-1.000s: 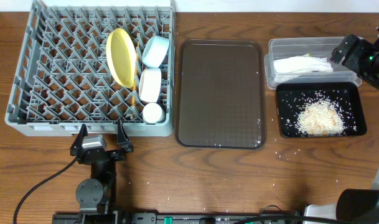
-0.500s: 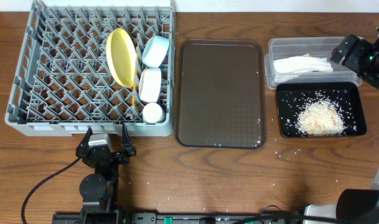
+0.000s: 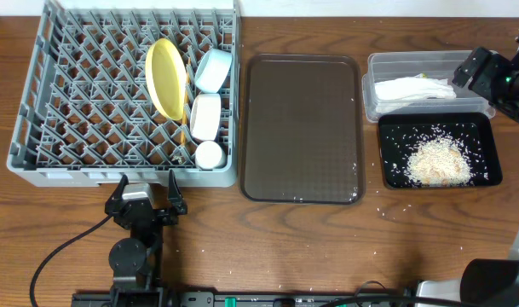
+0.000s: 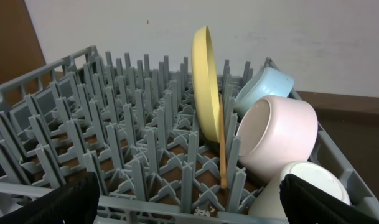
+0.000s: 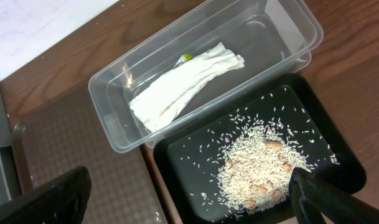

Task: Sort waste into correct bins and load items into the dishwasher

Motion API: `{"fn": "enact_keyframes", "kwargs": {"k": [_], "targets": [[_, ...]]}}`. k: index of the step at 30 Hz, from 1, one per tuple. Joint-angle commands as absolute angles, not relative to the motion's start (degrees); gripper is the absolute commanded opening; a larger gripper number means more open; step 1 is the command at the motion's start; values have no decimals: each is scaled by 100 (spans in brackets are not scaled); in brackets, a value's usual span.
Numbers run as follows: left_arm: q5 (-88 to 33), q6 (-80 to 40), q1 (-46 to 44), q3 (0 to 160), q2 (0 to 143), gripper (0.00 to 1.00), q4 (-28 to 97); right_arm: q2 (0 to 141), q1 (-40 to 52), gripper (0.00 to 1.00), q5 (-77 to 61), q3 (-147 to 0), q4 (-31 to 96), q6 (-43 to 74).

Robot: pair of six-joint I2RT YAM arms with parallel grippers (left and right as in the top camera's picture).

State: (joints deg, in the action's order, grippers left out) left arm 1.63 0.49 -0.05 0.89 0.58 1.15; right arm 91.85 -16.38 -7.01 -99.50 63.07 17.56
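Landmark: the grey dish rack (image 3: 97,111) on the wooden surface (image 3: 327,247); every place below is given from it.
Left tool: the left tool (image 3: 145,188) hovers just outside the rack's near wall, fingers spread wide, holding nothing.
Right tool: the right tool (image 5: 189,186) hangs well off the rack's right side, above the 2 bins, fully spread and empty.
Dishes: the yellow plate (image 3: 165,78), light blue bowl (image 3: 213,70), white bowl (image 3: 205,116) and small white cup (image 3: 209,154) sit in the rack's right-hand part. The 3 vessels line its right wall, cup closest to the near wall.
Plate axis: on edge, leaning a little, long axis running from near wall to far wall.
Chopsticks axis: the chopsticks (image 4: 222,149) lie at a low slant just beside the plate, running from near wall toward far wall, lower ends in the grid; whether 1 or 2 show, I cannot tell.
Waste: past the brown serving tray (image 3: 302,128) off the rack's right wall, the napkin (image 3: 412,88) and yellow-green wrapper (image 5: 187,57) lie in the clear tub (image 3: 404,64), with the napkin's long axis along the tub's length. The rice pile (image 3: 436,162) sits in the black tray (image 3: 491,145).
Left over: stray rice grains (image 3: 381,207) dot the surface, on the robot's side of the rack's near wall and mostly off to the rack's right.
Risk 1: the left tool, advancing low, would likely strike the near wall, jolt the rack and topple the plate.
Risk 2: the chopsticks look barely propped and could slip through the grid.
Risk 3: the right tool, descending carelessly, may clip the tub's rim and scatter rice.
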Motion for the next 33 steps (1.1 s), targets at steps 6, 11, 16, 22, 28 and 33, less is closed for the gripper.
{"fn": "enact_keyframes", "kwargs": {"k": [6, 11, 16, 22, 28, 33], "targets": [[211, 165, 14, 23, 30, 94, 405, 9172, -1686, 99, -687, -9963, 6307, 1798], [211, 167, 14, 23, 30, 95, 405, 9172, -1686, 99, -687, -9963, 6307, 1798], [211, 167, 14, 23, 30, 94, 405, 9172, -1686, 99, -687, -9963, 6305, 1798], [211, 167, 14, 23, 30, 94, 405, 9174, -1684, 99, -687, -9963, 6307, 1798], [211, 167, 14, 23, 30, 94, 405, 9157, -1533, 99, -685, -9963, 6300, 1796], [211, 167, 14, 23, 30, 94, 405, 9013, -1039, 99, -534, -9963, 6003, 1798]]}}
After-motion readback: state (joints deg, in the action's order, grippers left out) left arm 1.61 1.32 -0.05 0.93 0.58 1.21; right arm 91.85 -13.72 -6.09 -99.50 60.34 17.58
